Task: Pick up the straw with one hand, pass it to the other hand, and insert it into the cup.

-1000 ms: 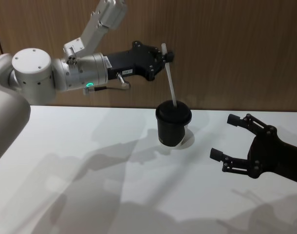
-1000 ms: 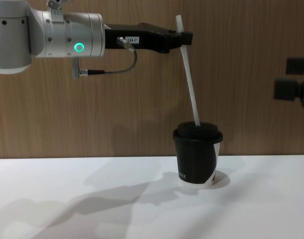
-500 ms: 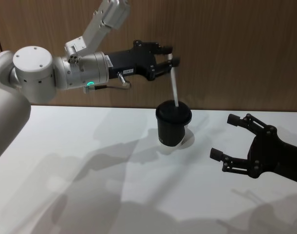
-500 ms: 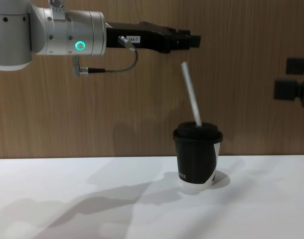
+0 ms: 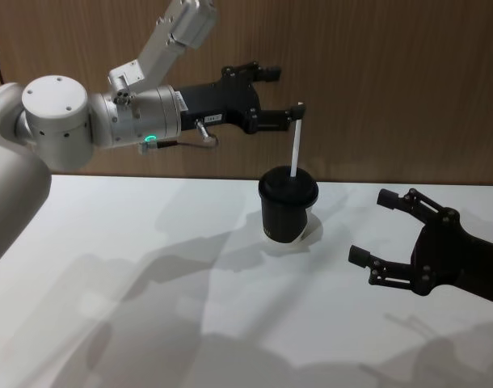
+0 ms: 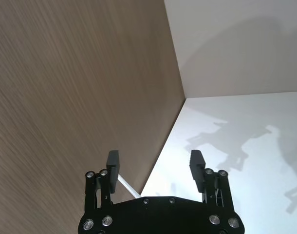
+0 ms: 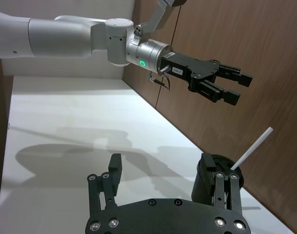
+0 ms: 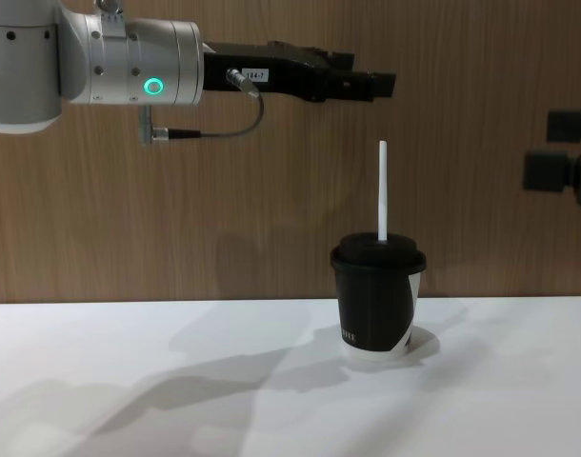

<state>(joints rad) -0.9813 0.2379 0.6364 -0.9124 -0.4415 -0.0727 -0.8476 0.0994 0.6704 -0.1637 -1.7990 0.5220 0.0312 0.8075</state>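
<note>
The straw (image 8: 382,190) stood upright in the lidded cup (image 8: 377,298) on the table (image 8: 176,381). The left gripper (image 8: 367,83) hovered above it, jaws open and empty; the right gripper (image 5: 388,234) waited open beside. A careless retreat might clip the straw and tip the cup.

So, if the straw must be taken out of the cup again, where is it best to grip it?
Probably the bare white shaft of the straw, midway above the lid of the cup. It stands upright and free, so open fingers can close on it from the side; the left gripper hangs open just above.
</note>
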